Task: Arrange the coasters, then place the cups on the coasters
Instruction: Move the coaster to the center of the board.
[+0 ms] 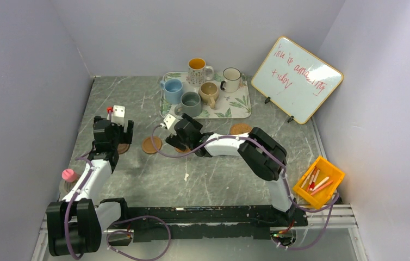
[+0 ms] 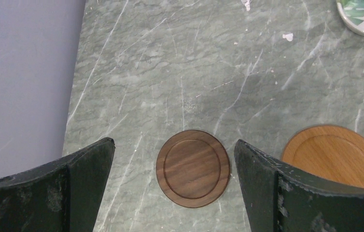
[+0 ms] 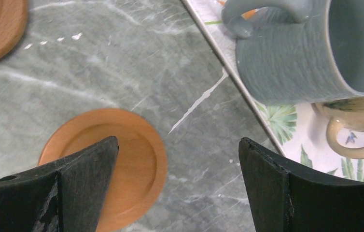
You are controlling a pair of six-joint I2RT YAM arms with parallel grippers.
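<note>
Five cups stand on the leaf-print tray at the back: light blue, grey-green, tan, white with dark rim, patterned with orange inside. A dark brown coaster lies flat on the table below the wide-open jaws of my left gripper, untouched. A light wooden coaster lies to its right. My right gripper hangs open over bare table beside the tray, its left finger over an orange-brown coaster. A further coaster lies near the tray's front right.
A whiteboard leans at the back right. A yellow bin holding pens sits at the right edge. A pink-topped object stands at the near left. Walls close in on three sides. The grey-green mug is close to the right gripper.
</note>
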